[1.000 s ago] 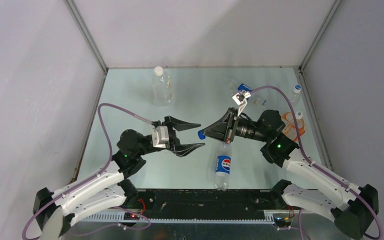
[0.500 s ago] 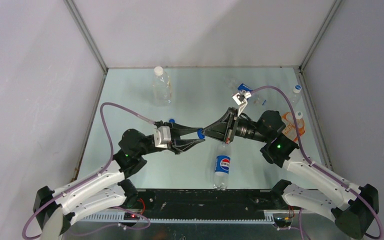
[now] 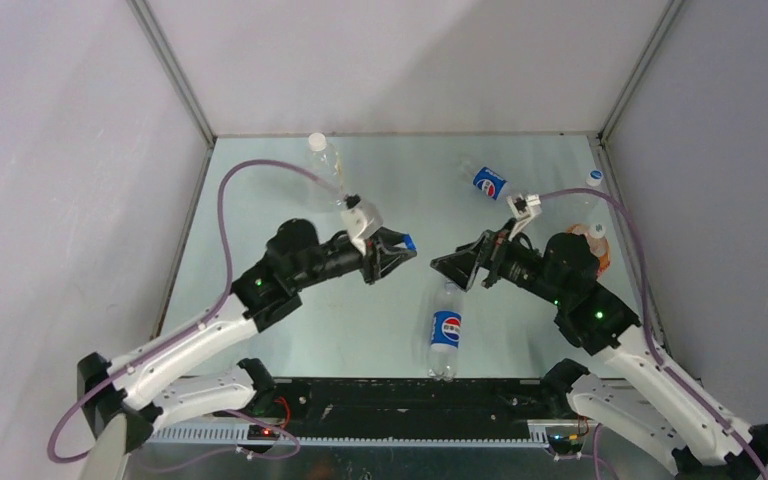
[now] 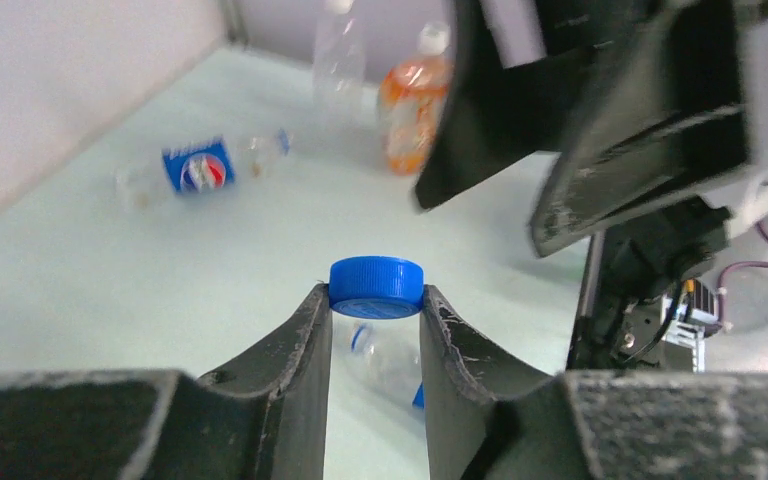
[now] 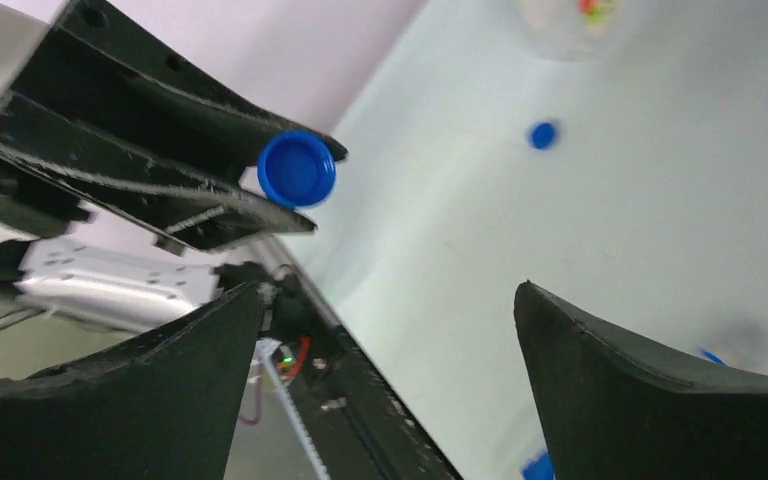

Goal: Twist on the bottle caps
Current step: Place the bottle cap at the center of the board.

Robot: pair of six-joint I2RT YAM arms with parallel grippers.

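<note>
Blue plastic is what the left gripper (image 4: pixel 375 305) is pinching. Its two fingers are squeezed shut on a little blue cap (image 4: pixel 376 288), one finger on each side. The cap sits right at the tips, up in the air above the table (image 3: pixel 400 170). Seen from above, this cap is near the middle of the table. The left gripper reaches in from 9 o'clock and the right gripper (image 3: pixel 447 272) reaches in from 3 o'clock. They point at each other with a small gap between them. The right gripper has its jaws spread wide and holds nothing. From the right wrist, the cap shows as a round blue ring at the end of the other arm's fingers. That same view shows a loose blue cap (image 5: pixel 543 135) lying flat on the table, well apart from both grippers. At 6 o'clock from the held cap, a bottle with a blue label (image 3: pixel 446 330) lies on its side with its neck pointing at 12 o'clock. A second blue-label bottle (image 3: pixel 487 182) lies at 1 o'clock. A clear bottle (image 3: pixel 322 165) stands at 11 o'clock, near the back edge. An orange bottle (image 3: pixel 596 250) with a white cap (image 3: pixel 597 230) stands at 3 o'clock, partly hidden behind the right arm. A small bottle (image 3: pixel 592 182) is at 2 o'clock by the side wall.
</note>
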